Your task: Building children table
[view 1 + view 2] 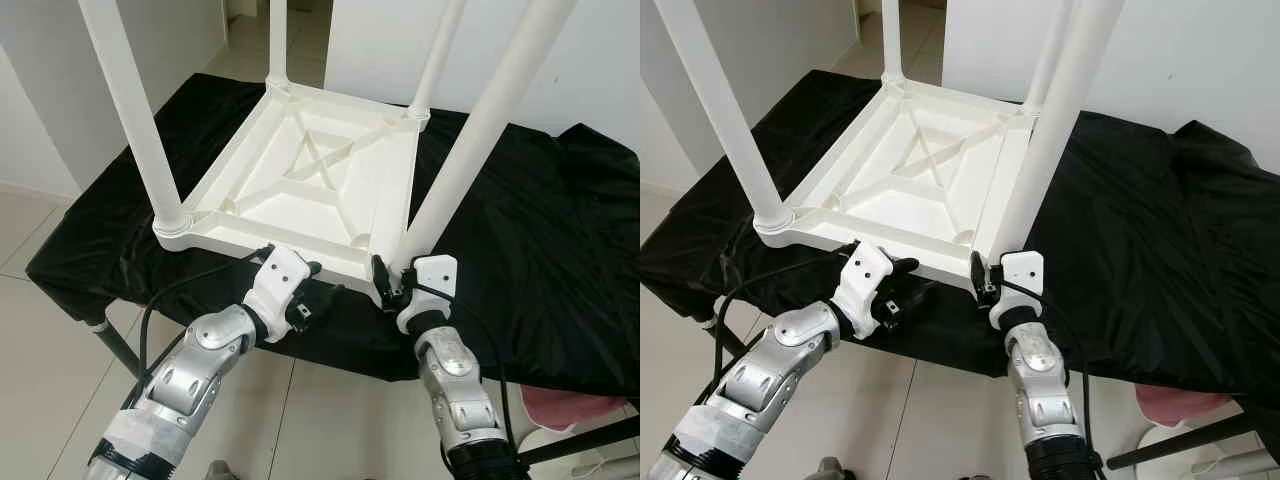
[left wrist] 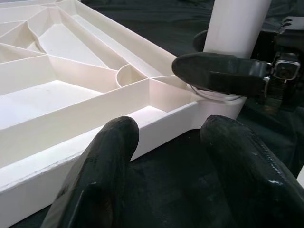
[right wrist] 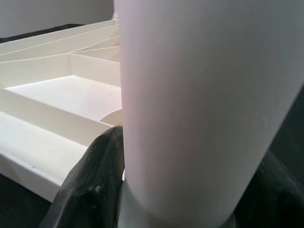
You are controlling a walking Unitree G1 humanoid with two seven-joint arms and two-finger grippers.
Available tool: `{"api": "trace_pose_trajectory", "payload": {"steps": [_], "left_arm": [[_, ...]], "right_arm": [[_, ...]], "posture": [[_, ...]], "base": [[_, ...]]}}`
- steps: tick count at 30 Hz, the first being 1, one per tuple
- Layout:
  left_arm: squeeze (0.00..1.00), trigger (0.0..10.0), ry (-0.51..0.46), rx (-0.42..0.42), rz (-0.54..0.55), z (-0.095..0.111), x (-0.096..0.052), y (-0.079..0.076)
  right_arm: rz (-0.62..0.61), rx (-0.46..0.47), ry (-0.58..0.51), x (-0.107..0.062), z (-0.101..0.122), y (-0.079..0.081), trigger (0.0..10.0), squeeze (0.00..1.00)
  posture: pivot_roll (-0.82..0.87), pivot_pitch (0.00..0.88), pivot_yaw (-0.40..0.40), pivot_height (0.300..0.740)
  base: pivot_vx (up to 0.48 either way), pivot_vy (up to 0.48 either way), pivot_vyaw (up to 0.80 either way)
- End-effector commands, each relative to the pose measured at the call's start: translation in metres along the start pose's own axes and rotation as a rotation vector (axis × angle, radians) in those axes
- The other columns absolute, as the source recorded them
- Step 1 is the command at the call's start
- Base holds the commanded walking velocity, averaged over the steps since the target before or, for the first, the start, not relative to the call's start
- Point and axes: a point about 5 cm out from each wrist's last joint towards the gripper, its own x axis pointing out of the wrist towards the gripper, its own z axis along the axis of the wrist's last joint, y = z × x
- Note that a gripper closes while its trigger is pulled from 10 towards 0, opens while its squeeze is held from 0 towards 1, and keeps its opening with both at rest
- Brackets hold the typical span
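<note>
Four round white plastic legs stood up from an upturned white ribbed plastic table top (image 1: 320, 170) on a black cloth-covered bench (image 1: 540, 230). The right gripper (image 1: 392, 283) clamped the near right leg (image 1: 470, 140) at its base; the left gripper (image 1: 315, 300) hovered spread by the near rim. It looked light, stiff and slippery, best held low.

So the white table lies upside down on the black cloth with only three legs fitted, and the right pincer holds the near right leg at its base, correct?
Not quite: the table has four legs fitted, as the left eye view shows. The rest stands: it lies upside down on the black cloth, and the right pincer grips the near right leg at its base.
</note>
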Motion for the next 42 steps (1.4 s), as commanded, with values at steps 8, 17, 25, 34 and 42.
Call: {"api": "trace_pose_trajectory", "payload": {"steps": [8,17,25,34,42], "left_arm": [[0.00,10.0,-0.001,0.006,-0.077,0.000,0.001,-0.009],[0.00,10.0,-0.001,0.007,-0.078,0.000,0.001,-0.009],[0.00,10.0,0.002,0.007,-0.074,-0.001,0.000,-0.009],[0.00,10.0,0.004,0.007,-0.076,-0.002,-0.004,-0.010],[0.00,10.0,0.021,0.027,-0.062,-0.003,-0.007,-0.002]], "right_arm": [[-0.054,0.049,0.047,-0.010,-0.005,0.013,10.0,0.00],[-0.041,0.055,0.007,-0.009,0.002,0.009,10.0,1.00],[0.043,0.050,-0.056,-0.016,0.012,-0.005,10.0,0.00],[0.197,0.020,-0.062,-0.019,0.016,-0.025,10.0,0.00],[0.425,-0.028,-0.026,0.000,0.015,-0.040,10.0,0.00]], "posture": [[0.01,0.071,-0.057,0.740],[0.01,0.069,-0.059,0.740],[0.01,0.068,-0.061,0.740],[0.00,0.066,-0.057,0.740],[0.00,0.064,-0.047,0.740]], "base": [[0.000,0.000,0.00],[0.000,0.000,0.00],[0.000,0.000,0.00],[0.000,0.000,0.00],[0.000,0.000,0.00]]}}
